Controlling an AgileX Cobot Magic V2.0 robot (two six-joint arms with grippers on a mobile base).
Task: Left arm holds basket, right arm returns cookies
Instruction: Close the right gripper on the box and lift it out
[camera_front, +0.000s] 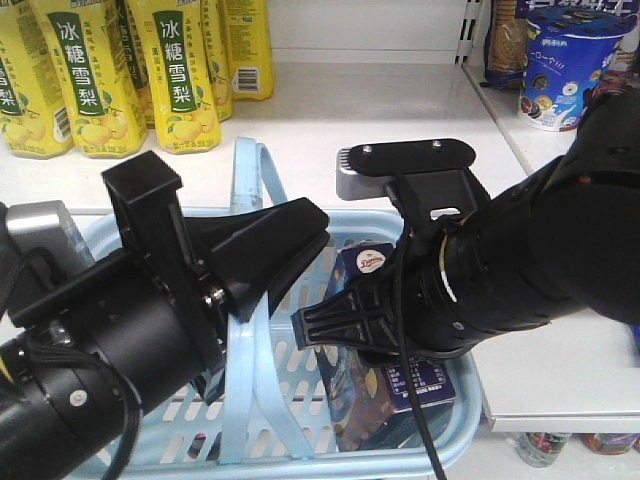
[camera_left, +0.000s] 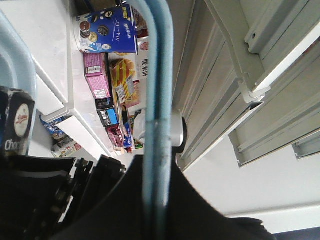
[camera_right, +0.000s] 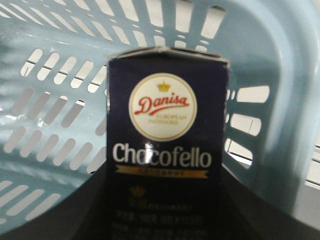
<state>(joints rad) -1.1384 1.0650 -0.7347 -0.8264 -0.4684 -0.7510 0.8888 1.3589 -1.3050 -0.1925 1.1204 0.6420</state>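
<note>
The light blue basket (camera_front: 472, 405) hangs in front of a white shelf. My left gripper (camera_front: 275, 255) is shut on its flat handle (camera_front: 256, 175). In the left wrist view the handle (camera_left: 159, 75) runs straight between the black fingers (camera_left: 200, 210). The dark navy "Chocofello" cookies box (camera_front: 368, 264) stands upright inside the basket. My right gripper (camera_front: 345, 325) reaches into the basket and is shut on the box. In the right wrist view the box (camera_right: 167, 125) fills the middle, with dark fingers (camera_right: 75, 215) against both sides and the slotted basket wall (camera_right: 50, 100) behind it.
Yellow drink bottles (camera_front: 90, 70) stand at the back left of the white shelf (camera_front: 400, 110). A round blue tub (camera_front: 560, 70) stands on the right shelf section, also in the left wrist view (camera_left: 107, 30), next to a pink box (camera_left: 95, 75).
</note>
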